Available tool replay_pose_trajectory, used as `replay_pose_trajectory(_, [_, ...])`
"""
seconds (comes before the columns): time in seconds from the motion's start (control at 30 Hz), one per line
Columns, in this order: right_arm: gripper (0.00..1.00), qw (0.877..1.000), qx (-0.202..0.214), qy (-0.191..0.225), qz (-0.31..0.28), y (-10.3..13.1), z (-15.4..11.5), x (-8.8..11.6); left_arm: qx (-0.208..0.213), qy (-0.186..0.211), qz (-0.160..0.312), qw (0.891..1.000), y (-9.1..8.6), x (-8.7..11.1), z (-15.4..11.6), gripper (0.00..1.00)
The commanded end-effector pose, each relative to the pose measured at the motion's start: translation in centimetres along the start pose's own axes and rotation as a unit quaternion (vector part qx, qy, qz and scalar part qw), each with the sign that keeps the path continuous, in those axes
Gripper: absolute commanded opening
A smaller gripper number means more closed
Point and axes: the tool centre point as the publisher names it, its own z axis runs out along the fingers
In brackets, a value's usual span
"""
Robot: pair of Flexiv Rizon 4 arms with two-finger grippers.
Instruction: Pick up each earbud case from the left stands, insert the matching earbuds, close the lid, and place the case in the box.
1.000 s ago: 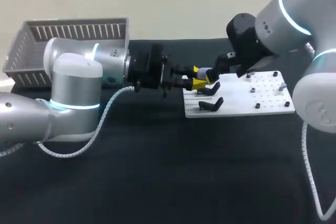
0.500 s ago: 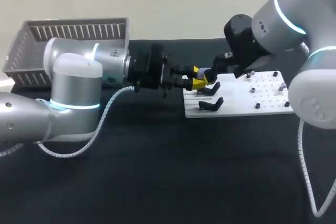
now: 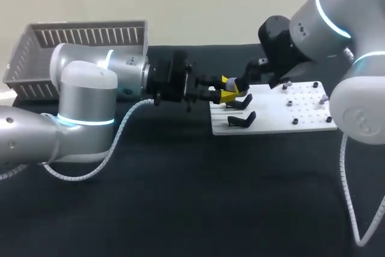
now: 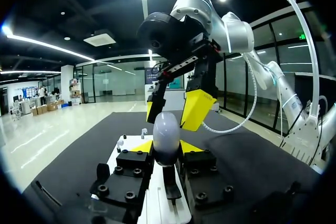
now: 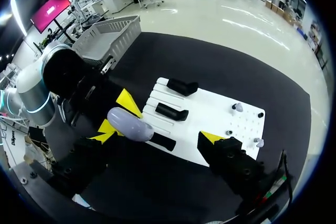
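My left gripper [image 3: 226,92] [image 4: 166,148] is shut on a lavender earbud case [image 4: 166,136] [image 5: 129,124], held upright above the back left corner of the white board [image 3: 283,115]. My right gripper [image 4: 174,110] [image 3: 241,85] hangs over the case, open, its yellow fingers [image 4: 197,109] wide apart on either side of the case's top without touching it. In the right wrist view the case lies between that gripper's fingers, nearer one of them. Two black stands [image 3: 242,118] [image 5: 182,86] on the board are bare. Small earbuds [image 5: 239,107] [image 3: 287,86] sit on pegs at the board's far end.
A grey slatted basket [image 3: 36,52] [image 5: 105,38] stands at the back left of the black table. The board [image 5: 210,114] lies right of the middle. Both arms meet over its left edge.
My right arm has shifted a little to the left above the case. The left arm and the case have kept still.
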Motion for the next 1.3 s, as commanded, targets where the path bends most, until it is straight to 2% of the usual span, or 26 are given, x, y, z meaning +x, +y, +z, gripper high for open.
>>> replay_pose_trajectory(0.03, [1.0,1.0,0.002,-0.004,0.002,-0.2,-0.1,0.0,0.001,0.0,0.0,1.0,0.1,0.0,0.0,0.0])
replay_pose_trajectory(0.23, [1.0,1.0,0.011,-0.014,0.005,-0.5,-0.5,-0.5,0.001,0.0,0.0,1.0,0.1,0.0,0.0,0.0])
replay_pose_trajectory(0.4, [1.0,0.999,0.02,-0.039,0.003,-0.8,-1.5,-1.1,0.001,0.0,0.0,1.0,0.1,0.0,0.0,0.0])
replay_pose_trajectory(0.53, [1.0,0.994,0.059,-0.085,-0.016,-1.1,-3.4,-1.4,0.001,0.0,0.0,1.0,0.1,0.0,0.0,0.0])
replay_pose_trajectory(0.63, [1.0,0.992,0.09,-0.092,-0.018,-2.0,-4.6,-1.0,0.001,0.0,0.0,1.0,0.1,0.0,0.0,0.0])
replay_pose_trajectory(0.93, [1.0,0.988,0.143,-0.049,0.007,-7.7,-6.8,1.4,0.001,0.0,0.0,1.0,0.1,0.0,0.0,0.0])
replay_pose_trajectory(1.13, [1.0,0.985,0.168,0.024,-0.007,-11.7,-6.6,3.5,0.001,0.0,0.0,1.0,0.1,0.0,0.0,0.0])
replay_pose_trajectory(1.3, [1.0,0.983,0.169,0.064,-0.037,-13.5,-5.8,4.7,0.001,0.0,0.0,1.0,0.1,0.0,0.0,0.0])
